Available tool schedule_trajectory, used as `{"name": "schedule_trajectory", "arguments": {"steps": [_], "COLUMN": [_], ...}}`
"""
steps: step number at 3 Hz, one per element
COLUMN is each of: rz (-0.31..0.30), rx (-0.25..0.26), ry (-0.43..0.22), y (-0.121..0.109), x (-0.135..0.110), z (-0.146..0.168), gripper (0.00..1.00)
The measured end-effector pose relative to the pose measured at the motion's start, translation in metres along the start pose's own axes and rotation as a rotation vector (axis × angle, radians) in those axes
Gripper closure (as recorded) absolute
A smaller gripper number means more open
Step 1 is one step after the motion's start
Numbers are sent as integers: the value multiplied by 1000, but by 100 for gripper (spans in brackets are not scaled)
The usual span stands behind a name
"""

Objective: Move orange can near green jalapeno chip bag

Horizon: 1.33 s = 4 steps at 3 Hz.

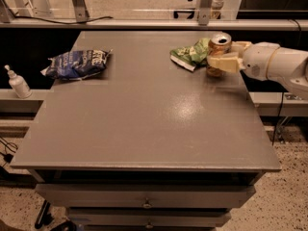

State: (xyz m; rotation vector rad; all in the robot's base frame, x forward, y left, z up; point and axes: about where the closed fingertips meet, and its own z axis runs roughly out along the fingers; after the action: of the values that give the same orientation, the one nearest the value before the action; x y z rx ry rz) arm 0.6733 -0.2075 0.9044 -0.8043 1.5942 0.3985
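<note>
The orange can (217,46) is upright at the table's far right, its silver top showing. It sits right beside the green jalapeno chip bag (189,55), which lies wrinkled on the table just to its left. I cannot tell whether can and bag touch. My gripper (223,55) reaches in from the right on a white arm, with its pale fingers (225,62) on either side of the can, shut on it. The can's base is at or just above the tabletop.
A dark blue chip bag (77,63) lies at the far left of the grey table (144,124). A small white pump bottle (18,83) stands on a ledge left of the table. Drawers sit below the front edge.
</note>
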Motion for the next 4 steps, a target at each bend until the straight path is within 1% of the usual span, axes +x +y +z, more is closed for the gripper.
{"name": "schedule_trajectory", "arguments": {"steps": [1,2,3,4], "rz": [48,88,113,129], "rx": [29,45,53,52], "ry": [7,13,19,26], "y": [-12,-17,-19,-19], "x": [11,18,23,27], "z": [4,6,7,8], "gripper": [82,59,35,13]}}
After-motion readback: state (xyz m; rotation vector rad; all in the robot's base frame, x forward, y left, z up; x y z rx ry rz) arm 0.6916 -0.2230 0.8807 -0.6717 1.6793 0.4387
